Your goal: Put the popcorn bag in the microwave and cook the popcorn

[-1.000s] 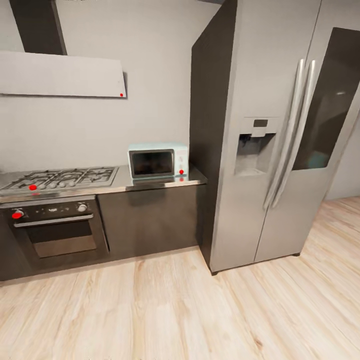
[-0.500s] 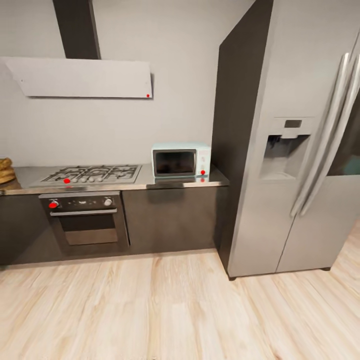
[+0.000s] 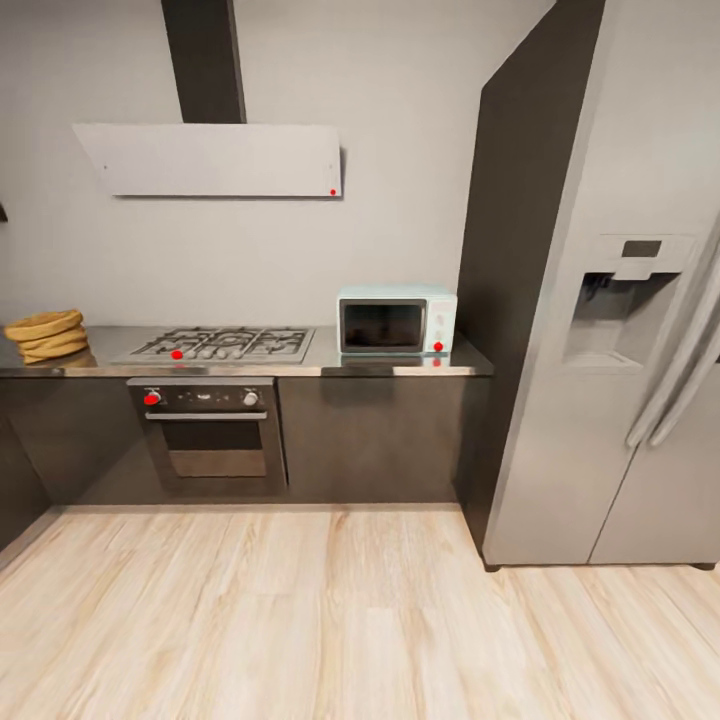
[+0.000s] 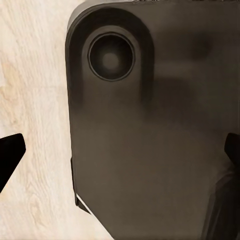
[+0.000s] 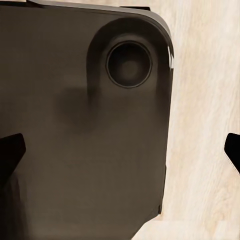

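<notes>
A kitchen with pale grey walls is showing in the head view, seen from across a light wood floor (image 3: 330, 620). The long grey countertop (image 3: 400, 368) is running along the far wall above dark cabinet fronts. The small mint-blue microwave (image 3: 397, 321) is sitting on the countertop's right end with its dark glass door closed, just beside the dark side of a tall steel refrigerator (image 3: 600, 300). A steel gas hob (image 3: 225, 344) is lying left of the microwave, with a black oven (image 3: 205, 430) beneath it and a white slab hood (image 3: 215, 160) hanging above. At the countertop's far left, a mustard-tan stacked shape (image 3: 45, 335) is resting; it is too small to tell whether this is the popcorn bag. In each wrist view, the gripper is pointing down at the robot's dark base (image 4: 150, 130) and the wood floor. The left gripper (image 4: 120, 150) and the right gripper (image 5: 120, 150) are both showing dark fingertips (image 4: 10, 155) spread far apart at opposite edges, holding nothing.
</notes>
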Controlling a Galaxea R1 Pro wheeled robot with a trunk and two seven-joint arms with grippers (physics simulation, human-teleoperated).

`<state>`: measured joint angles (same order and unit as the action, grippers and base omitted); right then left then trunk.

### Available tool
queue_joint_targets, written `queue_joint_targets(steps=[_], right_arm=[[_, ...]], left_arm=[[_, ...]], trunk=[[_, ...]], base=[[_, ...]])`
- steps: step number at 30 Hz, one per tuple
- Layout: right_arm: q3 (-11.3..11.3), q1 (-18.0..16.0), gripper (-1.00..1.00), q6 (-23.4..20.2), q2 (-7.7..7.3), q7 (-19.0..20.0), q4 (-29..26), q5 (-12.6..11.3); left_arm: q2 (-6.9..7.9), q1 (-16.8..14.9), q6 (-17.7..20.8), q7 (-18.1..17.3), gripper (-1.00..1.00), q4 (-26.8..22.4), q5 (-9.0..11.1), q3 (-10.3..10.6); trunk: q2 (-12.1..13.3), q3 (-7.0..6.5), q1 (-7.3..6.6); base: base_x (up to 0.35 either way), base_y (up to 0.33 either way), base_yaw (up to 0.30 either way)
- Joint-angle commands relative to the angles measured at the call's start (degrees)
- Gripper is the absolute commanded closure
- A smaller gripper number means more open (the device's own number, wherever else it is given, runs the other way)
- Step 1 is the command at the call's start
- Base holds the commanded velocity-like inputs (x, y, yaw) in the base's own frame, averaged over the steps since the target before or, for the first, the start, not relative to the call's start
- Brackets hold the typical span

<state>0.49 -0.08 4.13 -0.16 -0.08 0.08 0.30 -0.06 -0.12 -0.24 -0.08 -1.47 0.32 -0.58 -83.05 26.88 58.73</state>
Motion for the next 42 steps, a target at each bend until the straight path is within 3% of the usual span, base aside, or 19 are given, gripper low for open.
queue_joint_targets(steps=[1, 8, 42], right_arm=[[0.0, 0.0, -1.0, 0.2, -0.01, 0.0, 0.0, 0.0], [0.1, 0.0, -1.0, 0.1, -0.05, 0.0, 0.0, 0.0], [0.1, 0.0, -1.0, -0.1, -0.1, 0.0, 0.0, 0.0]], left_arm=[[-0.01, 0.0, -0.1, 0.0, -1.0, 0.0, 0.0, 0.0], [-0.02, 0.0, 0.1, 0.0, -1.0, 0.0, 0.0, 0.1], [0.15, 0.0, 0.1, 0.1, -1.0, 0.0, 0.1, 0.1]], trunk=[[0.0, 0.05, 0.0], [0.0, 0.05, 0.0], [0.0, 0.05, 0.0]], base=[[0.0, 0.0, 0.015], [0.11, 0.0, 0.001], [0.319, 0.0, 0.0]])
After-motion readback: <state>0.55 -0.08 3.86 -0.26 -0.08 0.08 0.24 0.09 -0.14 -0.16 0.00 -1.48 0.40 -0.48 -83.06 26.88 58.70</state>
